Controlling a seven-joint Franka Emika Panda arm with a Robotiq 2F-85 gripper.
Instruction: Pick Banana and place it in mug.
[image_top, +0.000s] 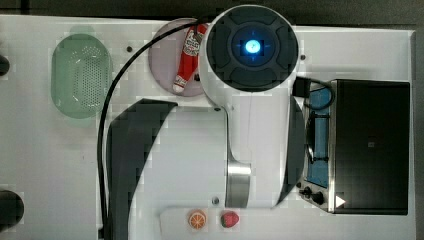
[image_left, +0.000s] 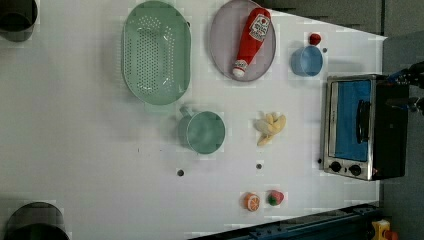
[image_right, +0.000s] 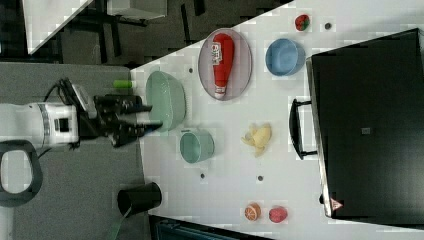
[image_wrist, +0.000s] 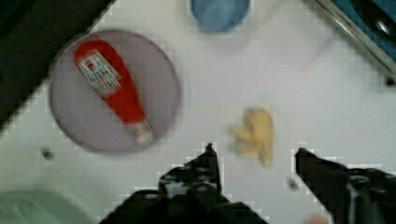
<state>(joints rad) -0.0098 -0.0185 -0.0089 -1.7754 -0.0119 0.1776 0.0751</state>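
The banana (image_left: 270, 127) is a small pale-yellow bunch lying on the white table, between the mug and the toaster oven. The teal-green mug (image_left: 202, 131) stands upright with nothing in it, to the left of the banana in the left view. In the right view they show as the banana (image_right: 258, 137) and the mug (image_right: 196, 146). My gripper (image_wrist: 253, 149) hangs open well above the table, with nothing between its black fingers (image_wrist: 208, 163); the banana (image_wrist: 256, 133) shows through the gap, far below. In the right view the gripper (image_right: 150, 117) sits beside the basket's image. The arm (image_top: 250, 100) covers the table's middle in the top view.
A pale-green perforated basket (image_left: 156, 52) lies beyond the mug. A grey plate (image_left: 220, 35) carries a red ketchup bottle (image_left: 252, 40). Beside it stand a light-blue cup (image_left: 306, 61) and a small red piece (image_left: 314, 38). The toaster oven (image_left: 360, 127) fills one side; an orange slice (image_left: 251, 201) and a strawberry (image_left: 275, 198) lie near the edge.
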